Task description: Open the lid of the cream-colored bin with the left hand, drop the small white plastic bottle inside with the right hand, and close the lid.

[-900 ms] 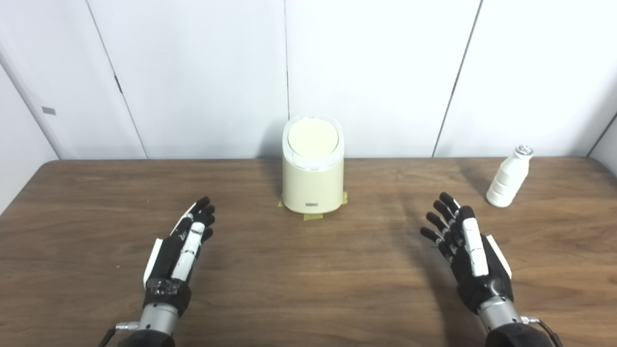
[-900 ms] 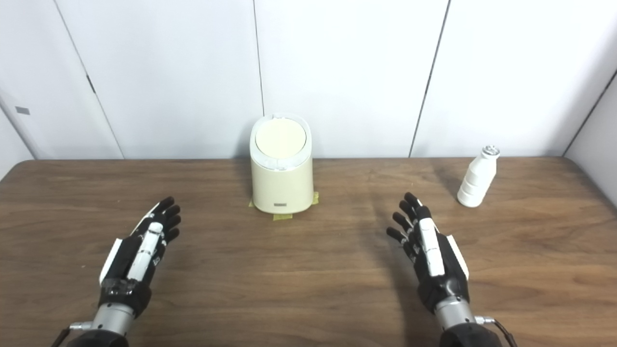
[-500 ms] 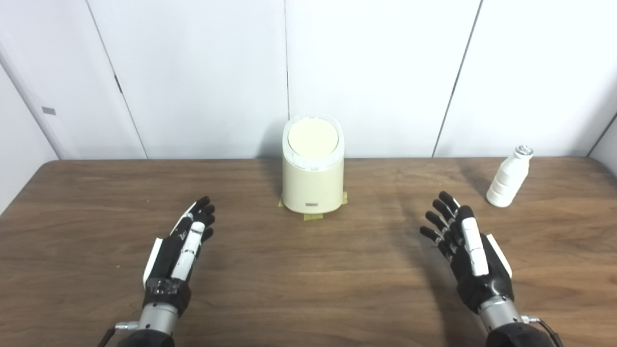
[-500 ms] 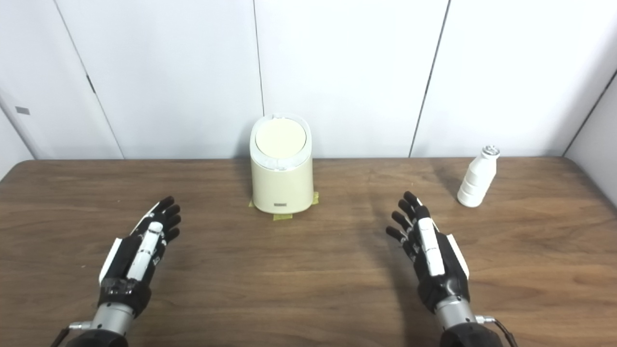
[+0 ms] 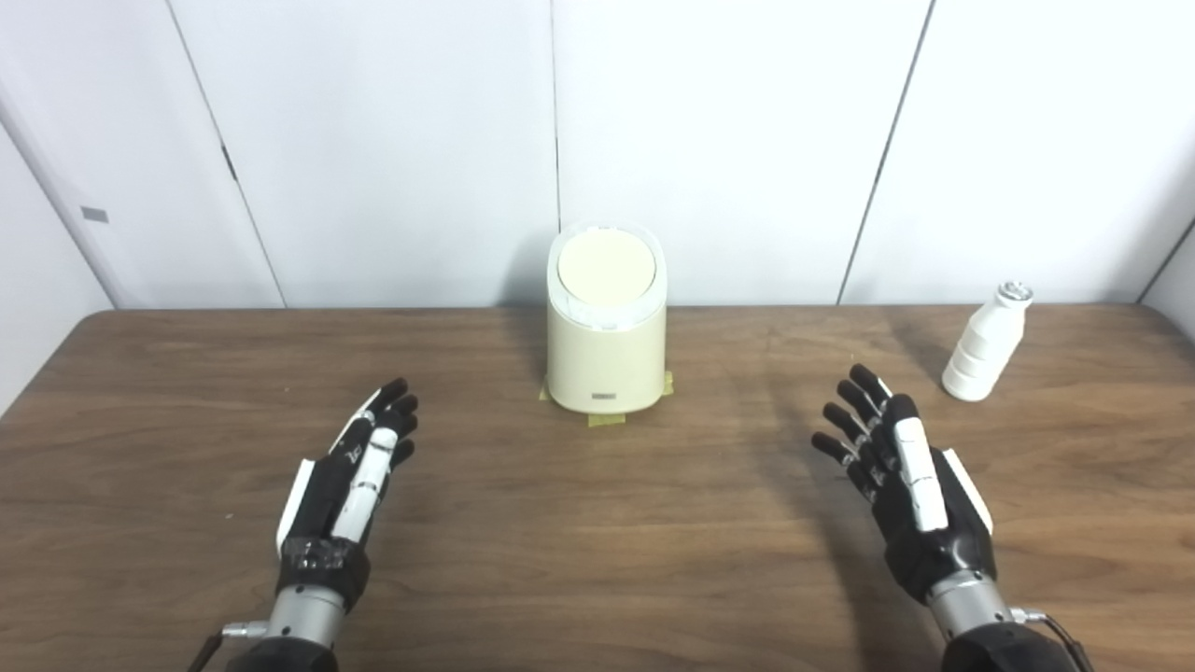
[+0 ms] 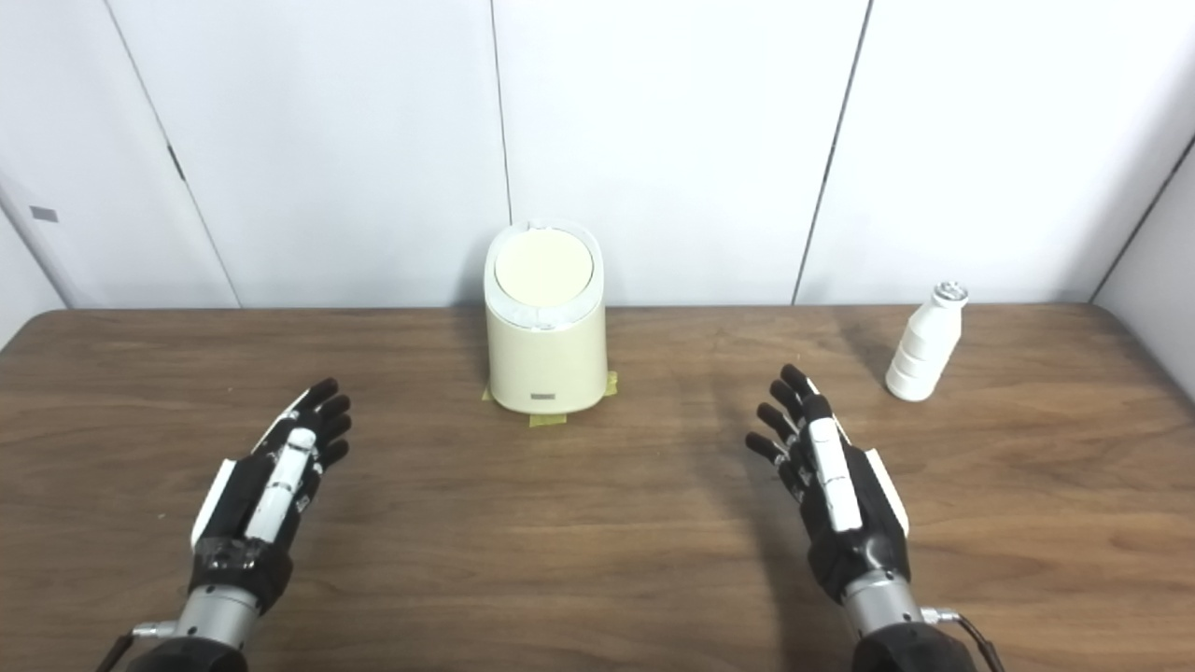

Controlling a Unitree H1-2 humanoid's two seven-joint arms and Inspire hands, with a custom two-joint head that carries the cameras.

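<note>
The cream-colored bin (image 5: 607, 355) stands upright at the table's far middle, its round lid (image 5: 606, 267) down. A small white plastic bottle (image 5: 984, 344) stands upright at the far right of the table. My left hand (image 5: 350, 476) hovers low over the table, left of and nearer than the bin, fingers stretched out and holding nothing. My right hand (image 5: 901, 476) is open too, fingers spread, nearer than the bottle and a little to its left. Neither hand touches anything.
The brown wooden table (image 5: 597, 560) ends at a white panelled wall (image 5: 728, 140) just behind the bin. Yellow tape tabs (image 5: 607, 420) stick out from under the bin's base.
My right hand has crept slightly forward and up. The left hand, bin and bottle have not moved.
</note>
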